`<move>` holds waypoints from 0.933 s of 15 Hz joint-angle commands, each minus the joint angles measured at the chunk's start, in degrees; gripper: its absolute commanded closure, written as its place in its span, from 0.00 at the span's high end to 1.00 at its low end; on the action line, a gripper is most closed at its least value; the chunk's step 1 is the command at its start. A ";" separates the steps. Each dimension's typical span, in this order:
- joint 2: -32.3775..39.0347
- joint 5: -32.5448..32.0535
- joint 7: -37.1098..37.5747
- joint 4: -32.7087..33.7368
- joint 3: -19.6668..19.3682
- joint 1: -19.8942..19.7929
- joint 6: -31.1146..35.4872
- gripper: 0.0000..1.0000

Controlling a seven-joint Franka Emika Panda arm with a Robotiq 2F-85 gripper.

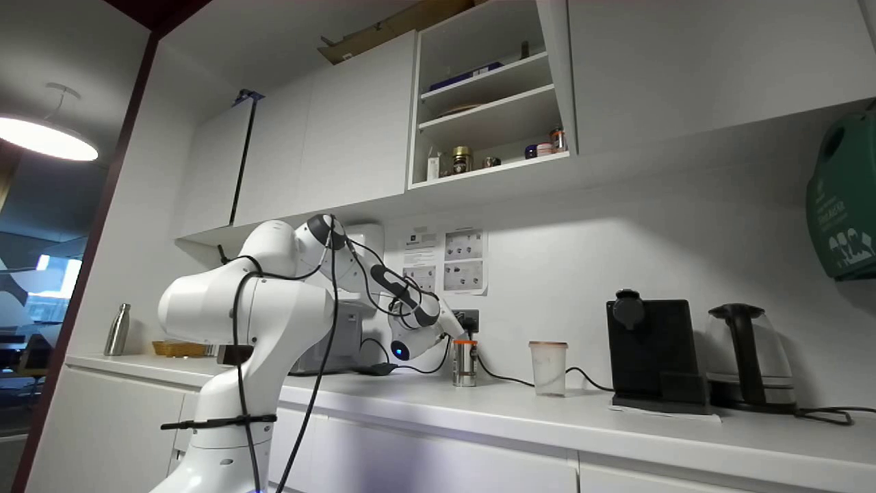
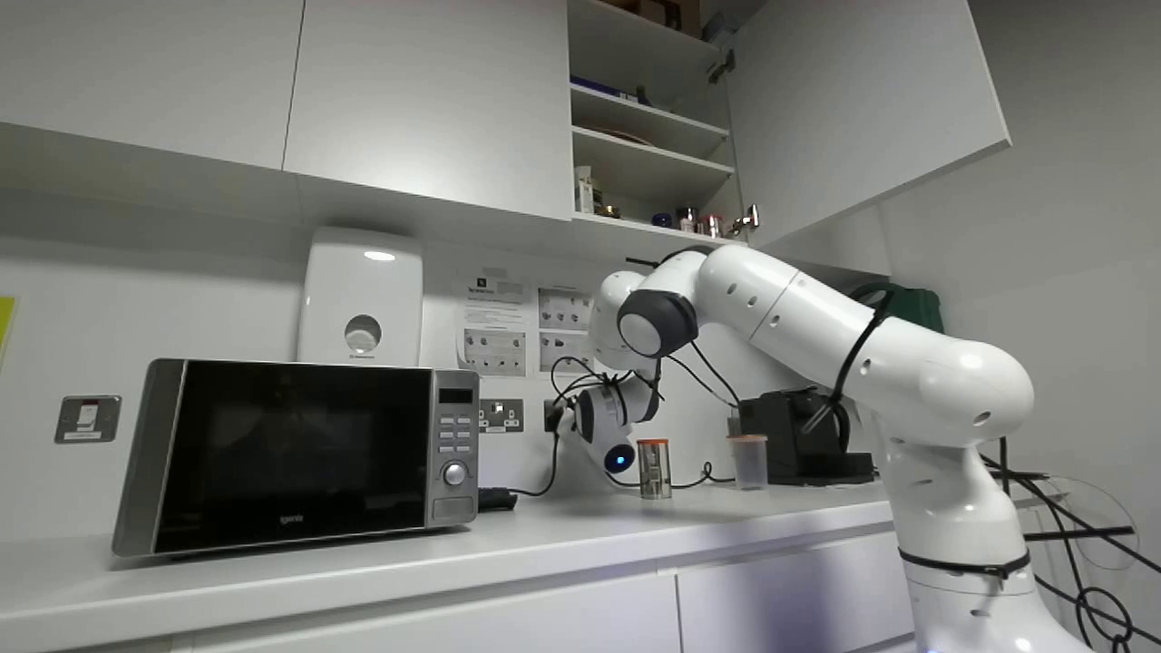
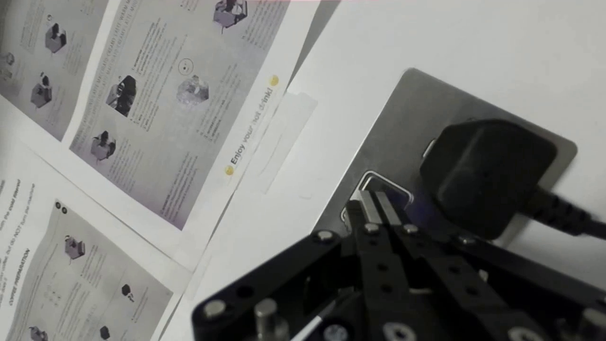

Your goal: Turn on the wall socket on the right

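The wall socket (image 3: pixel 426 102) is a grey metal plate mounted on the white wall (image 3: pixel 521 57). A black plug (image 3: pixel 487 175) occupies it. The switch (image 3: pixel 395 190) is partly hidden; setting not discernible.

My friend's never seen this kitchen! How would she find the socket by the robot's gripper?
Start at the long white counter and look up to the right-hand poster on the wall. Just below it, by the gripper, the socket is a grey plate. A chunky black plug sits in it, but none shows in the double socket beside the microwave.
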 commanded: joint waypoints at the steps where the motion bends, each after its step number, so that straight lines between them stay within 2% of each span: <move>1: -0.62 -0.57 2.33 -0.57 -2.01 2.11 1.45 0.00; 7: -0.48 -0.57 2.23 0.08 -1.75 1.03 1.91 0.00; 14: 0.57 -0.57 1.84 4.72 0.03 -2.74 5.26 0.00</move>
